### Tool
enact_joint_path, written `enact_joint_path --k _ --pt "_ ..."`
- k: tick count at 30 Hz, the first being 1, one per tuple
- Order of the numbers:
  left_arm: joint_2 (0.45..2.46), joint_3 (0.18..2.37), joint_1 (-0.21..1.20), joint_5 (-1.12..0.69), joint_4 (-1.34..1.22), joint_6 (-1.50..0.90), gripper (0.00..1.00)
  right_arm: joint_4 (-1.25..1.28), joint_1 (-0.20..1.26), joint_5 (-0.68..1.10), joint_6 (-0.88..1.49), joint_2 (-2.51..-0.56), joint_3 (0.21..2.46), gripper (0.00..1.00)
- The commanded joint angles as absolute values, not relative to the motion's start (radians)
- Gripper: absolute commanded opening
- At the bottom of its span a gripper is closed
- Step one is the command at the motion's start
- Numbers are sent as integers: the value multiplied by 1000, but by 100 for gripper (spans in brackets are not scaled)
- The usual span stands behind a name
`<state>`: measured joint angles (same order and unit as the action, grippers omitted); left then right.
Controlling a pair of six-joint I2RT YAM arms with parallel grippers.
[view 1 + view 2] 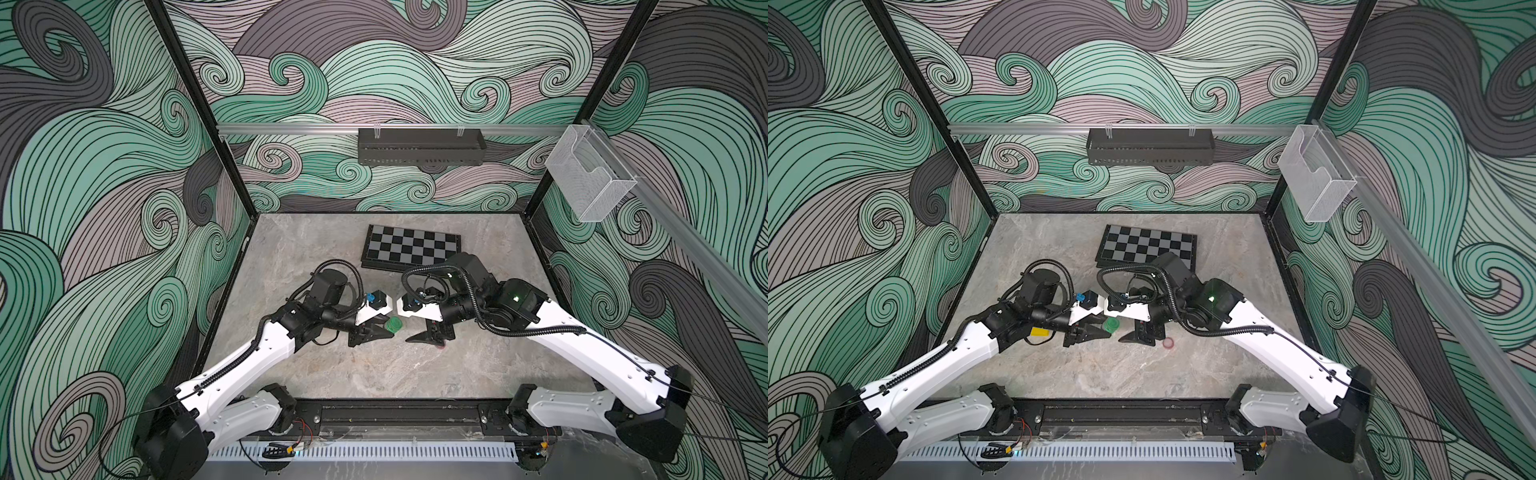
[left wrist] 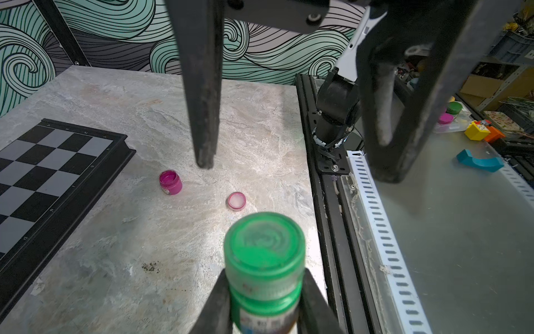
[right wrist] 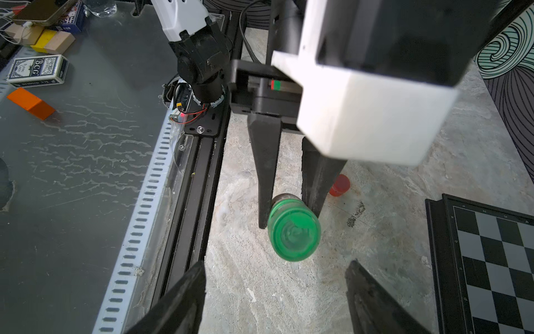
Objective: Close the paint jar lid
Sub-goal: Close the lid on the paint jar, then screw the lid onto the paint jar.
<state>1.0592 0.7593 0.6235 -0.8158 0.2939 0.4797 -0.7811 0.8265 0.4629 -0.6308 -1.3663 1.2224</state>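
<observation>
A small paint jar (image 2: pixel 268 315) with a green lid (image 2: pixel 264 245) on top is held off the table near its middle. My left gripper (image 2: pixel 264 271) is shut on the jar's body just under the lid. Both top views show the jar (image 1: pixel 392 325) (image 1: pixel 1112 324) at the left gripper's (image 1: pixel 384 330) tips. My right gripper (image 3: pixel 276 266) faces the lid (image 3: pixel 293 231) head-on, a short way off, open with nothing between its fingers. From the left wrist view the right gripper's fingers (image 2: pixel 202 115) stand wide apart. How tight the lid sits does not show.
An open pink jar (image 2: pixel 170 182) and its pink lid (image 2: pixel 237 201) lie on the table beyond the right gripper. A small red jar (image 3: pixel 339 185) sits behind the left gripper. A chessboard (image 1: pixel 411 247) lies at the back. Blocks and card boxes lie off the front rail.
</observation>
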Motion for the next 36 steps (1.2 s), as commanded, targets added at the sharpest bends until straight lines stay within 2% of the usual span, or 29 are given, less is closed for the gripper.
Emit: enact_joint_path --k 1,15,36 --pt "1065 807 619 -854 307 511 8 -760 833 523 -674 -1382 1247 73" --pt "1058 799 619 -858 302 519 9 -760 831 527 -667 -1437 1269 68" --pt "1062 798 618 -871 317 536 11 -767 823 562 -666 -1508 1296 53"
